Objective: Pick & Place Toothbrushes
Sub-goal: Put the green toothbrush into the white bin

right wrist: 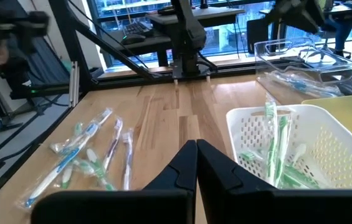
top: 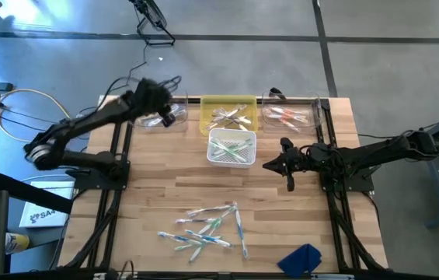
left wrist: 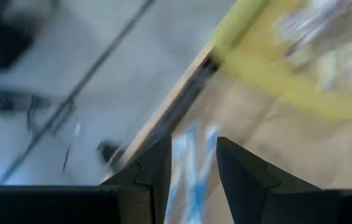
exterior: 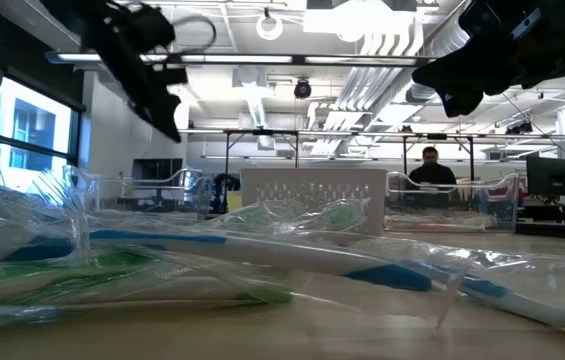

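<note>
Loose wrapped toothbrushes [top: 207, 225] lie in a pile near the table's near edge, also seen in the right wrist view [right wrist: 88, 155] and close up in the low view [exterior: 262, 260]. Green ones stand in the white basket [top: 232, 148]; blue ones lie in the far-left clear bin [top: 151, 120]; red ones lie in the far-right clear bin [top: 290, 117]. My left gripper [top: 166, 117] hovers open over the far-left bin, with blue toothbrushes [left wrist: 191, 168] blurred beyond its fingertips. My right gripper [top: 285, 165] hangs shut and empty above the table, right of the white basket [right wrist: 288, 149].
A yellow tray [top: 229, 115] sits between the two clear bins, behind the white basket. A blue cloth [top: 301, 258] lies at the near right edge. Bare wood stretches between the basket and the pile. A person [exterior: 430, 165] sits in the room beyond the table.
</note>
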`<state>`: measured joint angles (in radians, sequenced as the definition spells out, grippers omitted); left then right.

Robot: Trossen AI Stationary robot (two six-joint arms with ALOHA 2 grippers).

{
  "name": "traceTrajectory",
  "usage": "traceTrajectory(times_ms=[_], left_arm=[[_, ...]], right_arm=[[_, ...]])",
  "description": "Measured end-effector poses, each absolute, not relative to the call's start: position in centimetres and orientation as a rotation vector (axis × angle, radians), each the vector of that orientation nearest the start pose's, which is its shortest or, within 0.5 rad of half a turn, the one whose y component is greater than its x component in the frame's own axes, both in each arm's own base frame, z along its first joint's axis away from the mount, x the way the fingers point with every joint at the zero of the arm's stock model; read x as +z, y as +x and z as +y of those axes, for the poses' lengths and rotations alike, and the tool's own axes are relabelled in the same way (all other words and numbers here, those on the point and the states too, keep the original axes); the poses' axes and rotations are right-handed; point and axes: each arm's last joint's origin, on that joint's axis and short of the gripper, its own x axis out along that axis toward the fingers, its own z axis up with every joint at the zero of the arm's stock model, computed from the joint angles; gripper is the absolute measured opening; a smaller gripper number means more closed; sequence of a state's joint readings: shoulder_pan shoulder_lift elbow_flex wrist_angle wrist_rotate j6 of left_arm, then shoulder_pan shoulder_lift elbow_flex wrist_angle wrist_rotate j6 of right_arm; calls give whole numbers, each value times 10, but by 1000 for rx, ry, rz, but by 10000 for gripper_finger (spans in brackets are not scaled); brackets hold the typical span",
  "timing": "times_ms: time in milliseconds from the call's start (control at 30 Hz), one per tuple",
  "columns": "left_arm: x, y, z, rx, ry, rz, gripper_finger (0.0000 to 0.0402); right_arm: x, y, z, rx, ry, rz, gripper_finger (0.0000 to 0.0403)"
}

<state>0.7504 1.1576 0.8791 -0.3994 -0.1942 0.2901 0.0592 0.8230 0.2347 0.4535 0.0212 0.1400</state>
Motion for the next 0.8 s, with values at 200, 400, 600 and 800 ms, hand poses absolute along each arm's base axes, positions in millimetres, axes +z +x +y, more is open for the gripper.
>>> traceTrajectory(times_ms=[200,400,600,800], left_arm=[[270,161,107,675,208,485,122],[258,140,52,456,348,232,122],[255,125,13,213,508,9,122],[254,124,-11,33,561,-36,122]], right_arm=[[198,173,10,25,173,139,2],[198,173,10,24,152,138,2],[198,173,10,24,152,139,2],[198,173,10,24,155,138,2]])
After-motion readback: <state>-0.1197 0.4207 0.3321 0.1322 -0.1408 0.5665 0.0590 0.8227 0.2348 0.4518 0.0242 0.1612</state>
